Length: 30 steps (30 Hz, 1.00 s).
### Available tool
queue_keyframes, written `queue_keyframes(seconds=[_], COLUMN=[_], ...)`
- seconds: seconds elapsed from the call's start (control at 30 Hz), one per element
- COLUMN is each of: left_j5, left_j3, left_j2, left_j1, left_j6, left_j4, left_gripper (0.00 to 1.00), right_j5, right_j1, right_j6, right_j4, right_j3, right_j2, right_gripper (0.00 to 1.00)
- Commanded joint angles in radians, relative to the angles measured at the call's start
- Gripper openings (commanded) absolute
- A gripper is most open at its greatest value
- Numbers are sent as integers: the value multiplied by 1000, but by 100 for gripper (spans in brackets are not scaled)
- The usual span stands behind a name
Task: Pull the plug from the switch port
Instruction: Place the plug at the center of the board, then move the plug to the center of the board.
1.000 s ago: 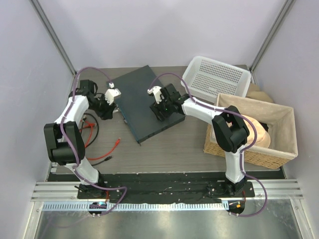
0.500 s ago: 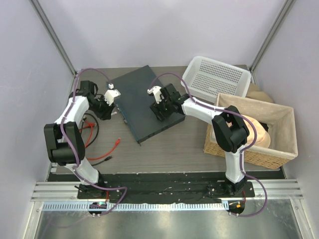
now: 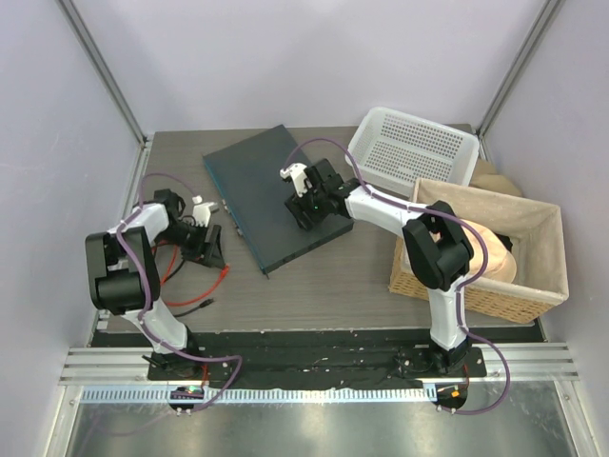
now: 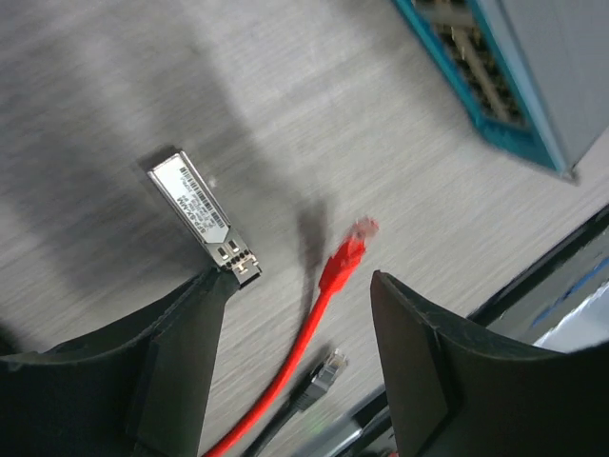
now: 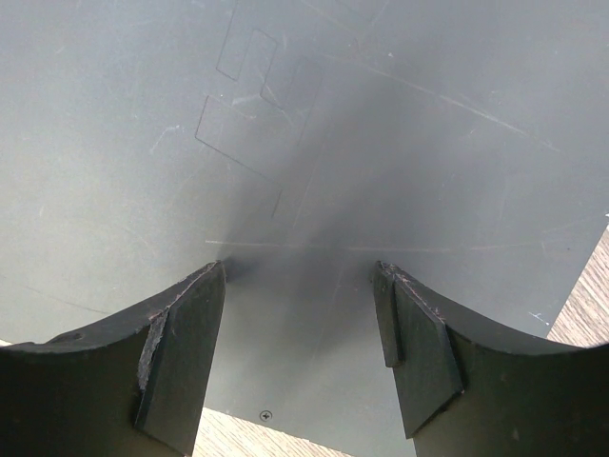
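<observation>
I am looking at the plug (image 4: pixel 200 211) through the left wrist camera: a small silver metal module with a printed label. It is lying flat on the table (image 3: pixel 314 286), out of its port and well apart from the bluish front edge (image 4: pixel 466 71) of the switch (image 3: pixel 252 186). The left gripper (image 4: pixel 297 281) is hovering over it with the jaws standing open and nothing between them. One end of the plug is lying just at the tip of one finger (image 4: pixel 181 352); I cannot tell if they are touching. A red cable (image 4: pixel 338 271) and a black cable (image 4: pixel 319 371) are lying loose between the fingers, and both are unplugged.

The right gripper (image 5: pixel 300 276) is also standing open. Its fingers are resting down on the flat dark top of the switch and have nothing between them, so I am reading this as holding the box in place.

I am judging the pull itself as done. The plug is looking light, stiff and smooth, so it is probably slipping easily under the pads. If I am taking it again, I am choosing the two long narrow sides near the middle, not the latch end. The switch is looking heavier and rigid, but it is thin with a slick top, so pressing from above seems safer than trying to pinch it.
</observation>
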Motion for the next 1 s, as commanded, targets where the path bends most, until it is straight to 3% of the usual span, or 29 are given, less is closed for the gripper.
queue_keyframes(seconds=[0.0,0.07,0.1,0.27,0.37,0.5,0.6,0.7,0.87,0.97], left_j5=[29,29,94,337,328,183,54,-41,-273,-340], left_j3=[29,63,83,258,258,246,209,143,150,192], left_j2=[-58,-83,-86,110,73,-11,-80,-113,-62,8], left_j1=[-2,3,13,110,115,113,104,60,-79,-141], left_j6=[-209,-219,-242,-321,-320,-315,-285,-295,-436,-553], left_j4=[116,110,94,-160,-146,-117,-56,41,92,81], left_gripper=[67,65,64,42,34,30,50,59,63,63], right_j5=[6,9,9,10,10,12,4,-5,-3,3], right_j1=[9,9,9,11,12,12,12,15,20,20], right_j6=[12,11,9,6,6,4,9,14,18,12], right_j4=[-43,-40,-38,-37,-35,-35,-35,-41,-44,-41], right_j3=[-18,-24,-26,-23,-21,-27,-21,-3,14,8], right_j2=[42,40,39,42,40,39,49,65,74,68], right_gripper=[72,72,72,72,72,72,72,72,72,72])
